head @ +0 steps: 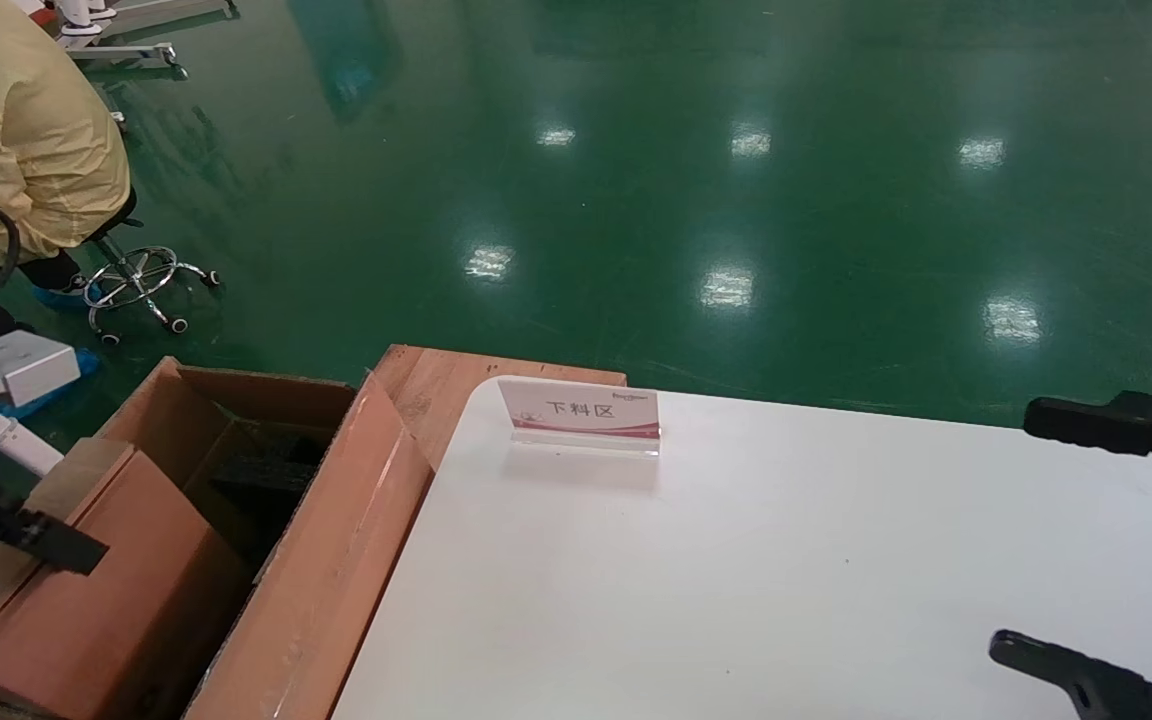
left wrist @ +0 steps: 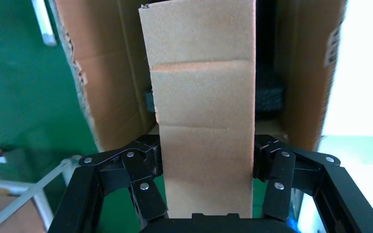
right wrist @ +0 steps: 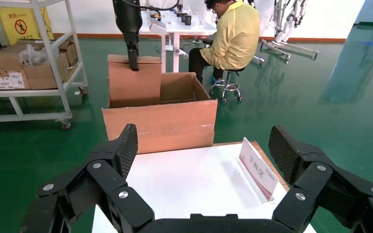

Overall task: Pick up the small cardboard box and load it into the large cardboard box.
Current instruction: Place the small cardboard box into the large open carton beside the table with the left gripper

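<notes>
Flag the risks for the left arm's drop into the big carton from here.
1. The left gripper holds the small cardboard box only at its narrow top edge; the box hangs below and could swing or slip.
2. The small box stands partly above the rim of the large cardboard box; its lower edge may snag a flap.
3. Black foam blocks on the bottom may leave it tilted.

The right gripper hangs open over the white table, idle.

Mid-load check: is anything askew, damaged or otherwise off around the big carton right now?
Nothing looks damaged or spilled. The left gripper grips the small cardboard box, held partway into the large cardboard box, tilted, its upper end above the flaps. The right gripper hangs open over the white table.
</notes>
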Available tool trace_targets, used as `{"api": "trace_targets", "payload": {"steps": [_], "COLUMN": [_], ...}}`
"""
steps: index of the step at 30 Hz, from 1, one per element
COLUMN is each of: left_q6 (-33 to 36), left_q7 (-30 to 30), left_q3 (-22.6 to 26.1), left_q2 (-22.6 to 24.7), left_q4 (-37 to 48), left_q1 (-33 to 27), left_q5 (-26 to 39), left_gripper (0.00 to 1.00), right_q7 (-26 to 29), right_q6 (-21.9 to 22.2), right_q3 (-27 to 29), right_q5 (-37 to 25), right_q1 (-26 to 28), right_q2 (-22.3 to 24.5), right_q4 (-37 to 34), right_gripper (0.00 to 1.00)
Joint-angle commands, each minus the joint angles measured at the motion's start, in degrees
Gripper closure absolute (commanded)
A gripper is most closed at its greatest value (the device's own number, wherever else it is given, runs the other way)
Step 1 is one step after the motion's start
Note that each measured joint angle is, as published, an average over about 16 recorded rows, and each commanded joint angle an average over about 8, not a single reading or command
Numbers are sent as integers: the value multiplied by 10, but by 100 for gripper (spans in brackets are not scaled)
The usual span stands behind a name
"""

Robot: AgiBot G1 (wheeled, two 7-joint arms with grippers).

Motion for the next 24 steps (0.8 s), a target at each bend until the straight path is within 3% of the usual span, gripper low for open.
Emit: {"api": "trace_targets", "payload": {"steps": [1,24], "left_q6": [-1,-70], "left_q7": [6,-14], "left_q3": [12,9], "left_q2": [4,-11], "left_q4": [0,-1], "left_q1": [0,46], "left_q5": [3,75], "left_gripper": [100,100], "right_q7": [0,0], "right_q6": [0,0], "right_q3": [0,-1], "right_q5": [0,1], "right_q1": [0,0], "right_q2": [0,0], "right_q4": [0,0], "right_gripper": [0,0]}}
